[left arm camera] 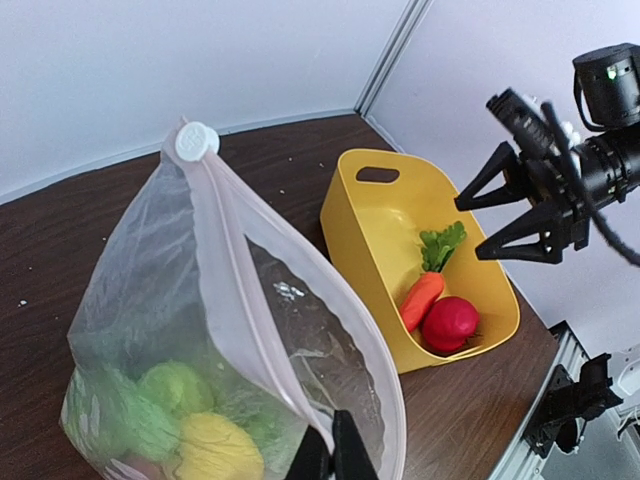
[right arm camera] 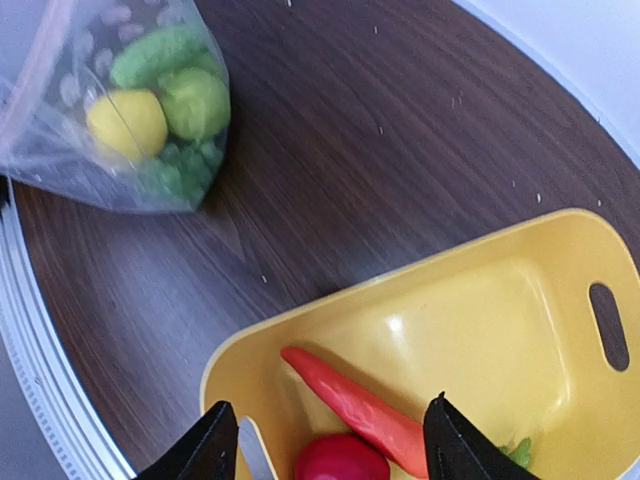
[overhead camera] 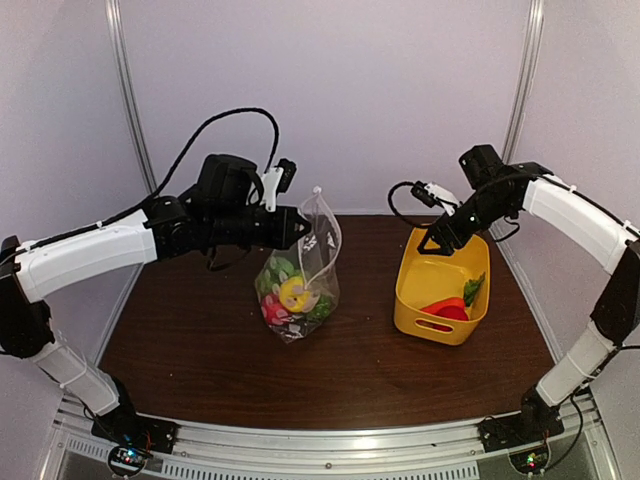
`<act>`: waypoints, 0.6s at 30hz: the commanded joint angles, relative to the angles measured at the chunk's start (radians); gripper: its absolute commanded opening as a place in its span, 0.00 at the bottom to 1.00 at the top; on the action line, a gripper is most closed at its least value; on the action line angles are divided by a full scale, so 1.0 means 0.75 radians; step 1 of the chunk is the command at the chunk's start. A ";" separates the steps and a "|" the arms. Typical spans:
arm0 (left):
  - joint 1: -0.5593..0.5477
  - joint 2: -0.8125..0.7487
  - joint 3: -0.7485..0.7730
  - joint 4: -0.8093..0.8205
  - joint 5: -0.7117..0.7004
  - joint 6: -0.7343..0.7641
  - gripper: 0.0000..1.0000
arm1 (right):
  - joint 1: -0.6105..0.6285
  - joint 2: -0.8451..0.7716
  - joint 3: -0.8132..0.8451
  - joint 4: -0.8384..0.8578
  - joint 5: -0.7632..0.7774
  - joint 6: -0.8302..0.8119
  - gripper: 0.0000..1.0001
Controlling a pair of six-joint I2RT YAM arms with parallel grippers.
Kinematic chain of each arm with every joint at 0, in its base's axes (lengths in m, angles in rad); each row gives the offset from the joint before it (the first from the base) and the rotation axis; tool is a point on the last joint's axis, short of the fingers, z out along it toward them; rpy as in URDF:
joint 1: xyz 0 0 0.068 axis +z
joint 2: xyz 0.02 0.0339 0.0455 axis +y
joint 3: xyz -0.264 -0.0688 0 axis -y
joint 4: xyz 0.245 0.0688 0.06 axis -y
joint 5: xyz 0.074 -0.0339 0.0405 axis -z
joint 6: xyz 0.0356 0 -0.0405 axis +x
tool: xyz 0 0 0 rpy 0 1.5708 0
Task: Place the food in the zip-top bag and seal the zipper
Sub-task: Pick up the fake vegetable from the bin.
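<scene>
The clear zip-top bag stands on the table, its mouth held up. It holds green, yellow and red toy food. My left gripper is shut on the bag's rim near the zipper strip; in the left wrist view its fingers pinch the rim. A white slider sits at the far end of the zipper. My right gripper is open and empty above the yellow basket, which holds an orange-red carrot and a red apple.
The basket stands right of the bag on the dark wooden table. White walls enclose the back and sides. A metal rail runs along the near edge.
</scene>
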 commanded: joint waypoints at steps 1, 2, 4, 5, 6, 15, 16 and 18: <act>-0.002 -0.043 -0.041 0.083 0.005 0.007 0.00 | -0.036 0.006 -0.147 -0.224 0.223 -0.364 0.64; -0.002 -0.046 -0.047 0.089 0.004 0.007 0.00 | -0.040 0.025 -0.177 -0.244 0.264 -0.393 0.64; -0.002 -0.053 -0.059 0.098 0.006 0.004 0.00 | -0.051 0.058 -0.220 -0.276 0.287 -0.437 0.64; -0.001 -0.056 -0.066 0.101 0.005 0.002 0.00 | -0.051 0.072 -0.234 -0.283 0.290 -0.441 0.64; -0.002 -0.061 -0.073 0.106 0.005 -0.002 0.00 | -0.054 0.089 -0.242 -0.286 0.289 -0.442 0.64; -0.002 -0.119 -0.149 0.130 -0.002 -0.025 0.00 | -0.055 0.172 -0.353 -0.251 0.303 -0.416 0.74; -0.002 -0.121 -0.154 0.132 -0.002 -0.027 0.00 | -0.057 0.182 -0.367 -0.245 0.307 -0.414 0.75; -0.002 -0.123 -0.158 0.136 -0.001 -0.029 0.00 | -0.058 0.202 -0.388 -0.234 0.325 -0.405 0.77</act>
